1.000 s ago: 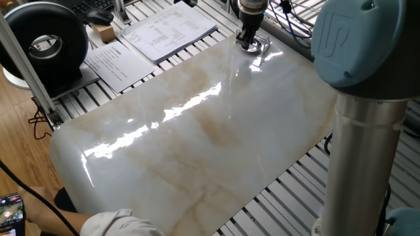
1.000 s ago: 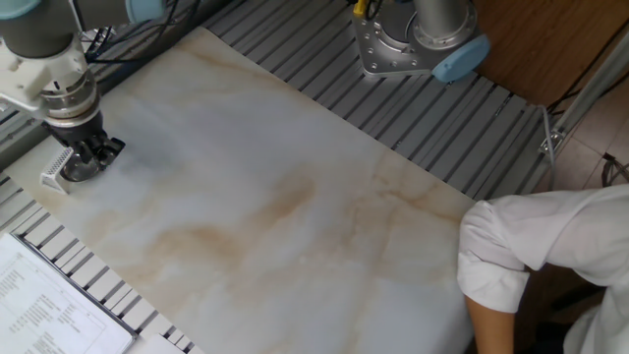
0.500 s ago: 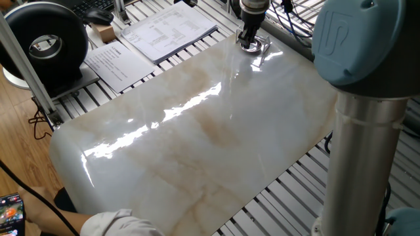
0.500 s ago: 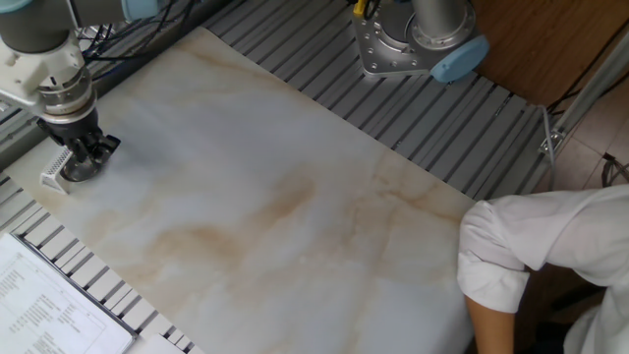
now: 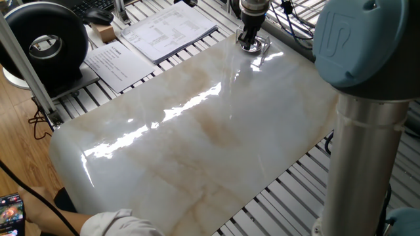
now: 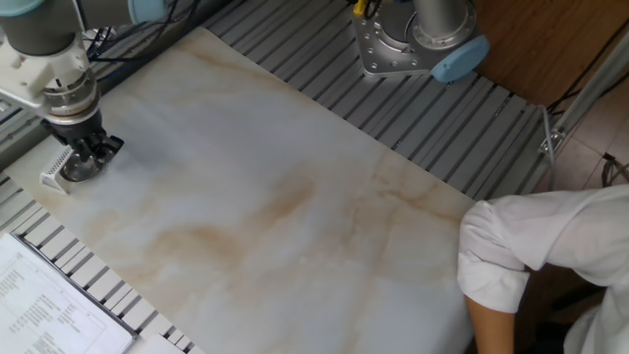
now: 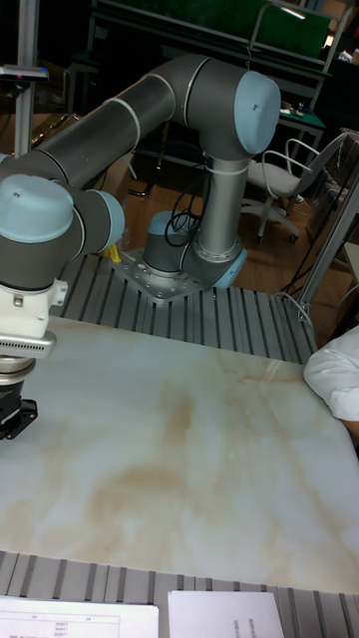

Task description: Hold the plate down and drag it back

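The plate (image 5: 254, 48) is a small shiny silver dish at the far corner of the marble board. It shows again as a grey disc, the plate (image 6: 75, 174), near the board's left edge. My gripper (image 5: 248, 40) stands straight down on it with its dark fingers together, pressing on the dish's top. In the other fixed view the gripper (image 6: 88, 155) covers most of the dish. The tall fixed view shows only the gripper (image 7: 14, 417) at the left edge of the picture, and the plate is hidden there.
A small white ribbed block (image 6: 54, 167) lies right beside the plate. Printed papers (image 5: 167, 29) and a black round device (image 5: 46, 42) lie off the board. A person's white sleeve (image 6: 531, 256) rests at the board's near end. The arm's base (image 6: 418, 39) is bolted beside the board.
The gripper and the plate under it have hardly moved. Nothing else has moved.
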Controlling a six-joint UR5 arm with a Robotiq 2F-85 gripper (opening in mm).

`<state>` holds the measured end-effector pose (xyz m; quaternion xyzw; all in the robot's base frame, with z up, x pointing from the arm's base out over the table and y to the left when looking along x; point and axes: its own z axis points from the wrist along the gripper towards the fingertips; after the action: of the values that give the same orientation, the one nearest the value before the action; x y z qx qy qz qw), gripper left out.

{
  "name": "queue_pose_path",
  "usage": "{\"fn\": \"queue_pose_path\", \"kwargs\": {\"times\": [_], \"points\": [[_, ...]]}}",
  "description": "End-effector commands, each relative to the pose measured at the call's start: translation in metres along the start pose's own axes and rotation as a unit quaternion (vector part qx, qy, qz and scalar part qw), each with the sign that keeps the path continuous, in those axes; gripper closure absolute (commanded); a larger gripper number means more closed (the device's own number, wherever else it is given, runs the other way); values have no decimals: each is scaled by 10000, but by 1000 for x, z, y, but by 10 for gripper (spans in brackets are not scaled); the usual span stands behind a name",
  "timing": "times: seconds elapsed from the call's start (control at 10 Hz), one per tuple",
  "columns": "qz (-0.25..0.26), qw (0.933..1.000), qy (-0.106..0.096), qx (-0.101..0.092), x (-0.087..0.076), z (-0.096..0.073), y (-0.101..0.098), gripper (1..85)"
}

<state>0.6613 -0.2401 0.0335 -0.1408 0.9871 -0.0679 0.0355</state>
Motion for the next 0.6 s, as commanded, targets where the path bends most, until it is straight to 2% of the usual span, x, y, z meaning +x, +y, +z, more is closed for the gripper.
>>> {"fn": "queue_pose_path", "kwargs": {"times": [0.0,0.3,0.5], "points": [[87,10000,-36,-12,-2,4,0,543],[-12,9999,-150,5,-10,20,-1,543],[-61,9999,-158,32,-11,22,1,547]]}}
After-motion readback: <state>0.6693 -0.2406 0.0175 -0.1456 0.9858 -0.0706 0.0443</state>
